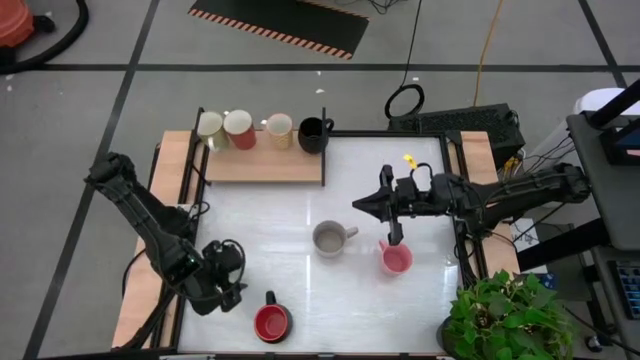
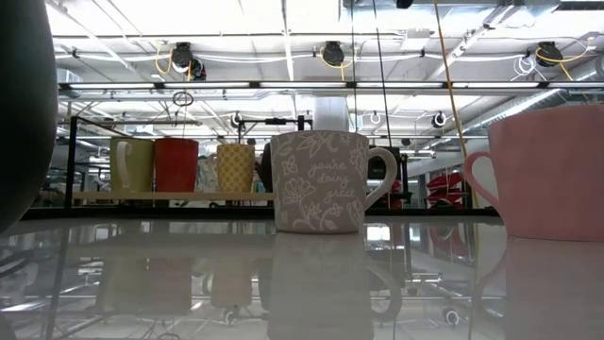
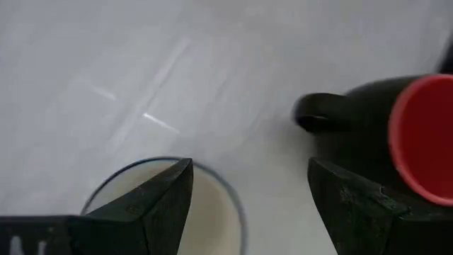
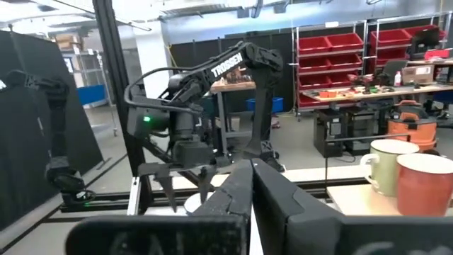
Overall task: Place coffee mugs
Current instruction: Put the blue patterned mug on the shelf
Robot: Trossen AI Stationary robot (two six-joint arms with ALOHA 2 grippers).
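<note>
Four mugs stand in a row on a wooden board (image 1: 265, 165) at the far left: cream (image 1: 210, 127), red (image 1: 239, 130), tan (image 1: 279, 130) and black (image 1: 314, 134). A grey patterned mug (image 1: 330, 238) and a pink mug (image 1: 395, 258) stand mid-table. A black mug with a red inside (image 1: 272, 322) stands near the front edge. My left gripper (image 1: 225, 275) is open, pointing down over a white mug (image 3: 163, 212), beside the black-and-red mug (image 3: 417, 142). My right gripper (image 1: 357, 205) is shut and empty, raised and pointing left, beyond the grey and pink mugs.
A potted plant (image 1: 500, 315) stands at the table's front right corner. Dark frame rails (image 1: 385, 134) run round the white tabletop. In the low view the grey mug (image 2: 321, 181) and the pink mug (image 2: 557, 170) stand close in front of the board's row.
</note>
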